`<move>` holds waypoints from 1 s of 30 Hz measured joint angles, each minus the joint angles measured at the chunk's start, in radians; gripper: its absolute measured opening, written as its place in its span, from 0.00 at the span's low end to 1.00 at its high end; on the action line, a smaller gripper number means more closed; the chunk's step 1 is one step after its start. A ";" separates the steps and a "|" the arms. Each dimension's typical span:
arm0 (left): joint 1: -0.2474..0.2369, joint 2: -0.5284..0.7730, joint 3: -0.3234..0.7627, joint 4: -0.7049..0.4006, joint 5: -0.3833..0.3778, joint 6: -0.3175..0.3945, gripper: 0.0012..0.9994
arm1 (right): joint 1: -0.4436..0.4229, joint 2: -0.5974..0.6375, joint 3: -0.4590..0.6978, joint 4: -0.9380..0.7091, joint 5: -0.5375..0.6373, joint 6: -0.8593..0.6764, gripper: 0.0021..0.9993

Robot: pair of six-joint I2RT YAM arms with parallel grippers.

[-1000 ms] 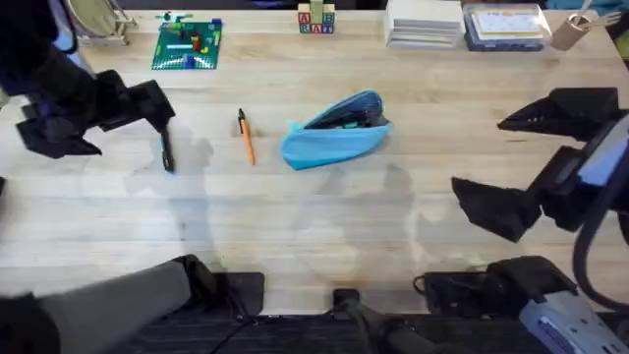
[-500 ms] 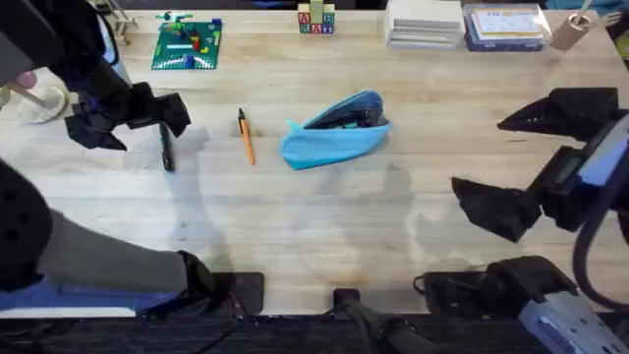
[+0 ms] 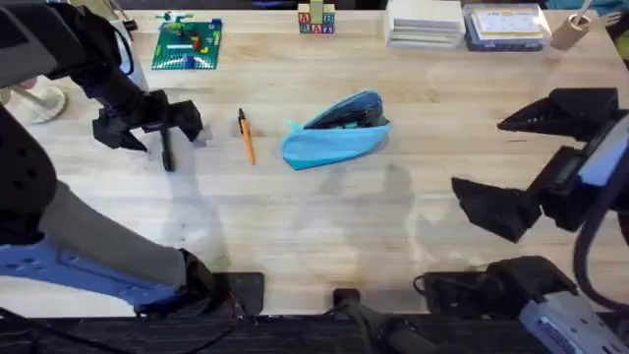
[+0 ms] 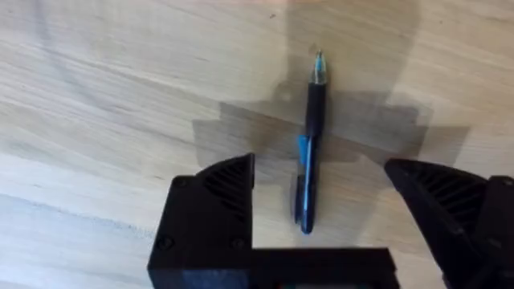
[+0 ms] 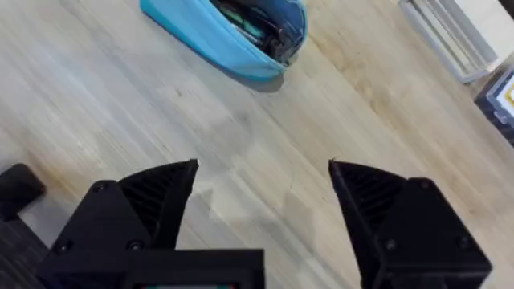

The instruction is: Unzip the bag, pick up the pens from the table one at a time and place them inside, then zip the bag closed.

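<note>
The light blue bag (image 3: 334,134) lies mid-table with its zipper open and dark items showing inside; it also appears as the bag (image 5: 229,32) in the right wrist view. An orange pen (image 3: 245,137) lies left of it. Further left lies a black pen (image 3: 166,150), seen between the fingers as the black pen (image 4: 309,148) with a blue clip. My left gripper (image 3: 149,126) hovers open right over that pen, jaws either side of it. My right gripper (image 3: 511,167) stands open far to the right, nothing between its fingers (image 5: 148,201).
Along the far edge of the table (image 3: 324,226) sit a green brick plate (image 3: 187,44), letter blocks (image 3: 315,20), a white stack (image 3: 424,22) and a blue box (image 3: 503,27). A white round object (image 3: 34,101) is at the far left.
My left gripper has moved right and toward the black pen, now sitting over it. The right arm, bag and pens have not moved.
</note>
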 joint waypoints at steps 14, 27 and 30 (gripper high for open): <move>0.001 0.006 0.000 0.019 0.036 0.019 0.60 | 0.000 0.000 0.000 0.000 0.000 0.000 1.00; 0.005 0.006 0.001 0.010 0.008 0.026 0.05 | 0.000 0.000 0.000 0.000 0.003 0.000 1.00; 0.005 0.006 0.001 0.010 0.008 0.026 0.04 | 0.000 0.000 0.000 0.000 0.003 0.000 1.00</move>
